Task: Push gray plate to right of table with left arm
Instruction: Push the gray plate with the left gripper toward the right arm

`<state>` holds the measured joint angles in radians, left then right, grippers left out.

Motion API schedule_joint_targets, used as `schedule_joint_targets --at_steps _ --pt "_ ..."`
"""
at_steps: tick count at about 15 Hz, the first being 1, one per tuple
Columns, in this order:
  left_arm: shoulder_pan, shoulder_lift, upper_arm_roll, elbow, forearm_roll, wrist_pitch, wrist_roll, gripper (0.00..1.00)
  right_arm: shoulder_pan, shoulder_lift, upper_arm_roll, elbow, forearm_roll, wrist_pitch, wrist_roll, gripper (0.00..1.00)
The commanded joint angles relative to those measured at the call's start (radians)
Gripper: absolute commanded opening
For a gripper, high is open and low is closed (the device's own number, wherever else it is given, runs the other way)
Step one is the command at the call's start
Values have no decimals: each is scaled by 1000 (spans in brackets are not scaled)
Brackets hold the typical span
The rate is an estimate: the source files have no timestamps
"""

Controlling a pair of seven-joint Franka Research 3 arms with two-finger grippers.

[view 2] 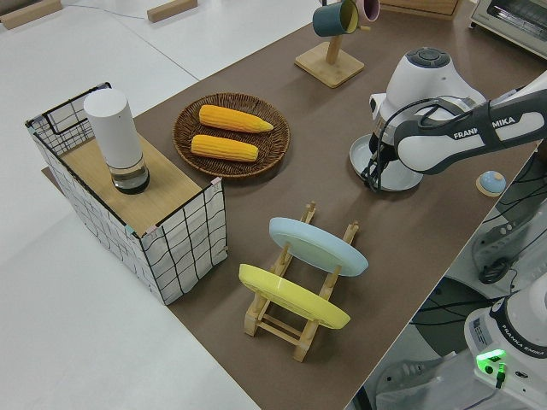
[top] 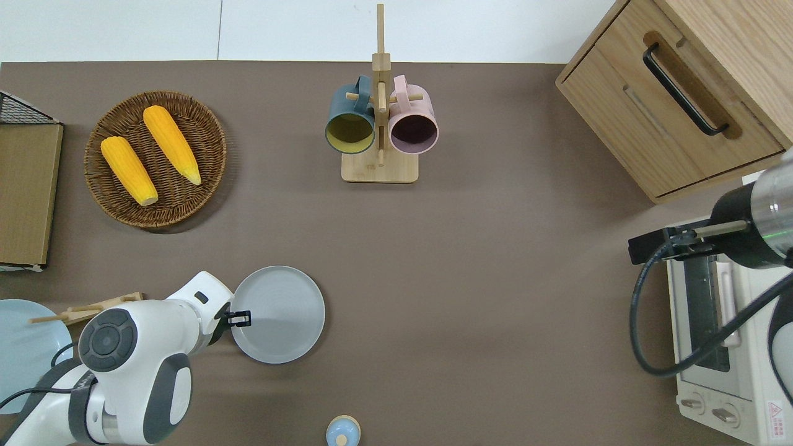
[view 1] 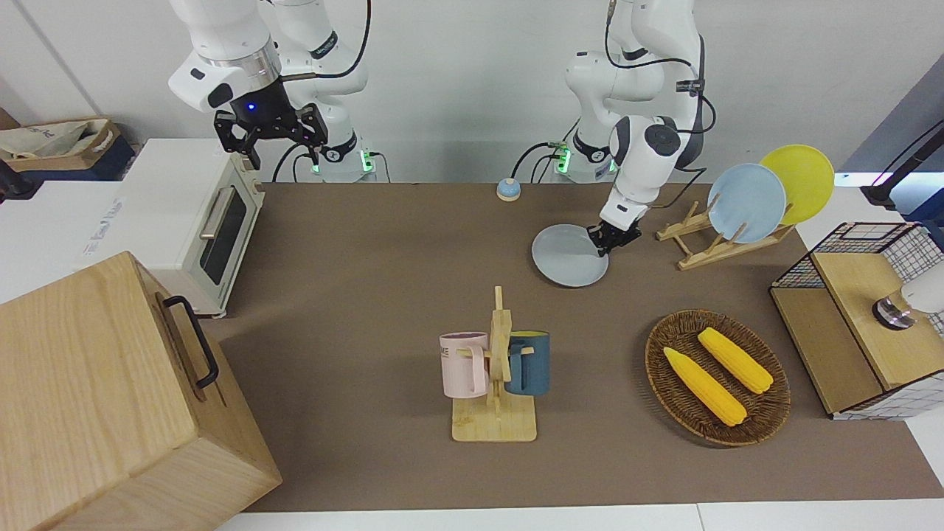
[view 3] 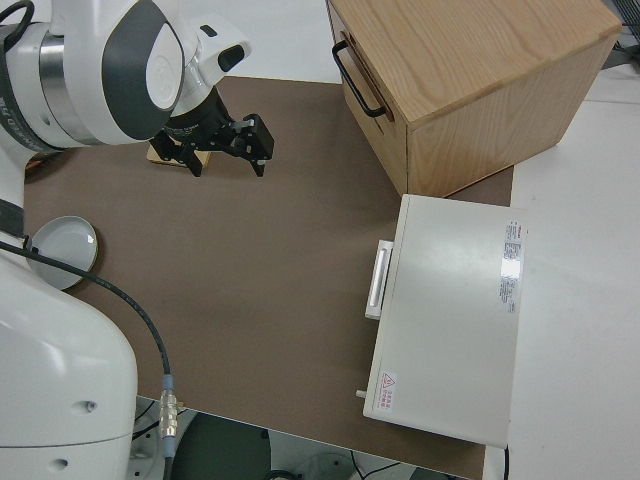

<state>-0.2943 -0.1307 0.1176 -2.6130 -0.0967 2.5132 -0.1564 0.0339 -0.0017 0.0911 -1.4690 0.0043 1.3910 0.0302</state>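
The gray plate (view 1: 568, 258) (top: 279, 314) lies flat on the brown table (view 1: 369, 295), near the robots and toward the left arm's end. My left gripper (view 1: 607, 242) (top: 240, 318) is low at the plate's rim on the side toward the left arm's end, touching it. It also shows in the left side view (view 2: 373, 177), where the arm hides part of the plate (view 2: 400, 175). My right gripper (view 1: 284, 151) (view 3: 228, 165) is parked, open and empty.
A wooden rack (view 1: 708, 243) with a light-blue plate (view 1: 746, 203) and a yellow plate (view 1: 800, 181) stands beside the left gripper. A wicker basket (view 1: 778, 409) with two corn cobs, a mug rack (view 1: 495, 383), a small blue bell (view 1: 507, 189), a toaster oven (view 1: 195, 221) and a wooden cabinet (view 1: 110, 398) stand around.
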Motion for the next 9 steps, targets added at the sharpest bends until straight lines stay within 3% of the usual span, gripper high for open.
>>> schedule_joint_targets --at_steps 1,3,6,8,9 --pt "-89 54 2 30 -92 35 -29 0 -11 -8 6 1 8 -12 -3 983" --pt "-164 94 2 69 -119 33 -92 0 -11 -8 4 -1 8 -12 -3 983" --pt "-308 184 1 177 -121 33 -291 0 -11 -8 6 -1 8 -12 -3 983" --pt "-345 253 -32 259 -121 29 -363 0 -11 -8 6 -1 8 -12 -1 983" --pt "-345 287 -70 292 -121 29 -392 0 -11 -8 6 1 10 -12 -3 983"
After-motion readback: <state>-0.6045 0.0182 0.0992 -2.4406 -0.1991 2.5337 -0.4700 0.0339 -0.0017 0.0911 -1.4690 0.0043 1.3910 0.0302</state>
